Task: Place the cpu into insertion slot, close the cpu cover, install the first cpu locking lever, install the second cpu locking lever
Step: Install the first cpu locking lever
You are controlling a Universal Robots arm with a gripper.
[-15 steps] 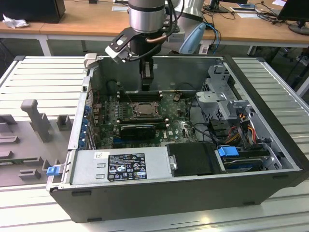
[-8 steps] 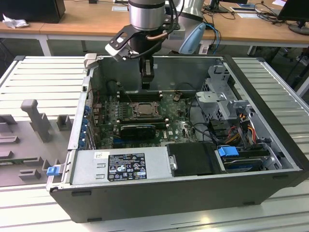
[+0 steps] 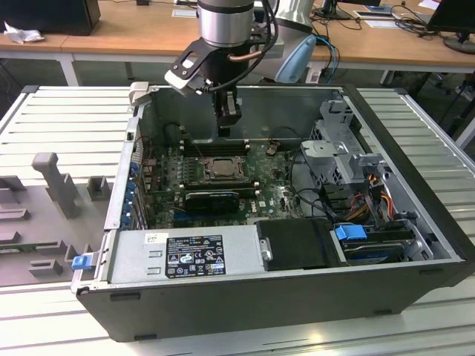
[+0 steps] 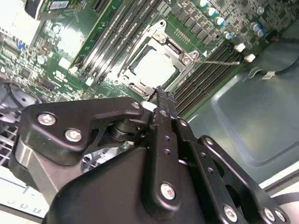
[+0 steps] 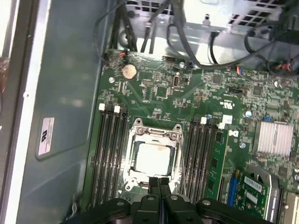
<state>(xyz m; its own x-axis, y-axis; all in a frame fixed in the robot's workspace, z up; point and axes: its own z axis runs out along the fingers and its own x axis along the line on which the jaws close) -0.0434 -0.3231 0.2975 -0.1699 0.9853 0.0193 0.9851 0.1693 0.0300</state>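
One cpu (image 5: 154,157) lies in the slot (image 5: 127,181), one cover (image 5: 156,136) flat around it; two fingers (image 5: 153,186) pressed together, empty, over the slot's edge

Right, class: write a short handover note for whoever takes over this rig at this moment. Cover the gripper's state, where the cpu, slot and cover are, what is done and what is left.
Gripper: shut, holding nothing, hanging over the motherboard close to the socket.
The cpu lies flat in the insertion slot.
The cpu cover looks lowered, framing the chip.
Done: cpu placed, cover apparently closed.
Left: both locking levers. In the second wrist view one thin lever sticks out over the memory slots, seemingly unlatched. I cannot tell the state of the other.
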